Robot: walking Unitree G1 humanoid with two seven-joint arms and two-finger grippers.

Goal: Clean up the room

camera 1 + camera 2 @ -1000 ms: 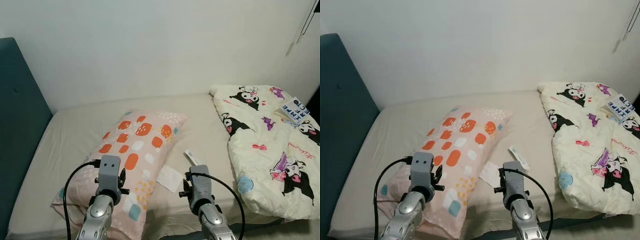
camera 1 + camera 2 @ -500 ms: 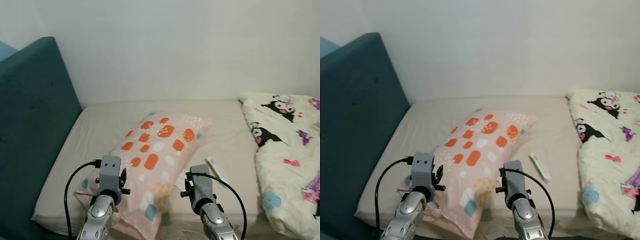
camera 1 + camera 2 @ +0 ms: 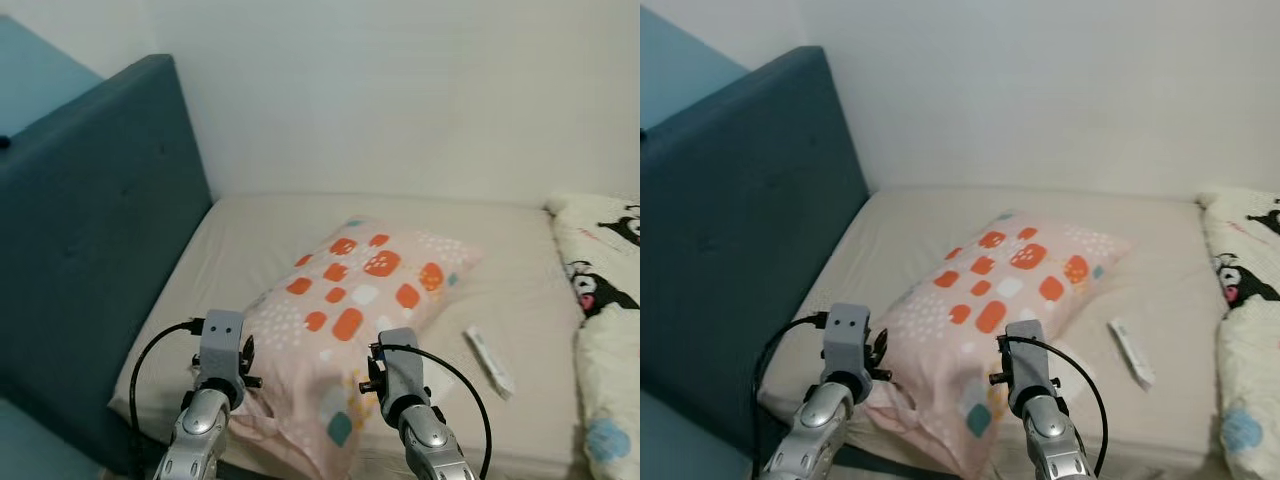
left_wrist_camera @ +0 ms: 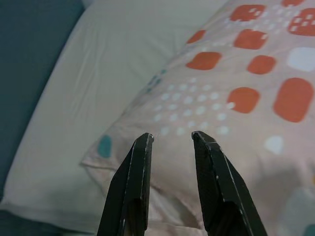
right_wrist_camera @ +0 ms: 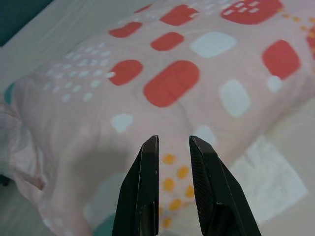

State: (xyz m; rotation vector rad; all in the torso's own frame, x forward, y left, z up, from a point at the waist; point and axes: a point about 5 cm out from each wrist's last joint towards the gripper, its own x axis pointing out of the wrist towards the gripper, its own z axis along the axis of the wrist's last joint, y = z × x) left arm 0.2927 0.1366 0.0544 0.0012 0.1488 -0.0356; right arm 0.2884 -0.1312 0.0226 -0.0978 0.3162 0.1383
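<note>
— Where was the pillow point(image 3: 365, 310) at that moment?

— It lay slantwise on the bed point(image 3: 250, 235), with one corner toward the wall and the near corner hanging close to the bed's front edge. I judged it was the thing to be tidied, because both arms were directed at it.

— And how did the two grippers stand?

— The left gripper point(image 4: 170, 137) was above the pillow's near left corner, its jaws a little apart and holding nothing. The right gripper point(image 5: 172, 142) was over the near right part of the pillow, its jaws also slightly apart and empty. Neither one touched the fabric, as far as I could tell.

— Why were they held like that?

— Probably to take the pillow from two sides, since it is soft and would sag if one side only were lifted.

— Was something else on the bed?

— Yes. A white paper sheet point(image 5: 268, 179) lay partly under the pillow's edge, and a small white flat object point(image 3: 490, 360) lay just beside the pillow. A cartoon-print quilt point(image 3: 605, 300) was heaped at the right. The dark blue headboard point(image 3: 90, 250) stood on the left, so the pillow belonged perhaps nearer to it.
</note>
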